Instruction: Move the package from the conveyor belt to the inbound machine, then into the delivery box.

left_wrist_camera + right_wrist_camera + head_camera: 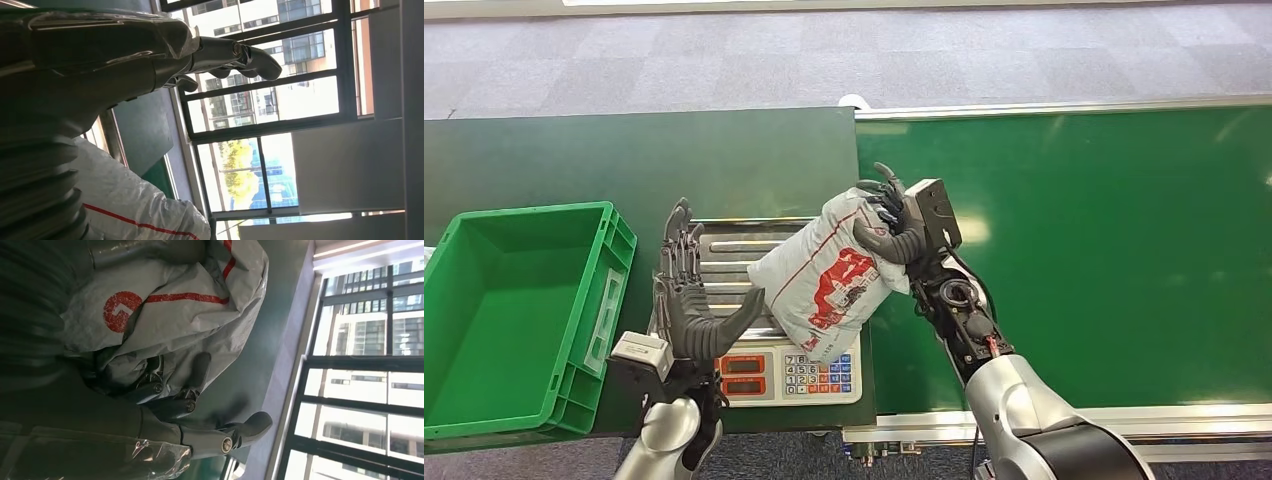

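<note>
We are releasing the package (834, 275) from our right hand (894, 225) on the scale (769, 300); our left hand (689, 300) is waiting open. The bag seems soft, crinkly, likely slippery; best grasped around its bulk.

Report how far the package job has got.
Done: the package is off the green conveyor belt. In hand: the right hand is releasing it on the inbound machine, with the left hand open beside it. Left: moving it into the green delivery box.
</note>
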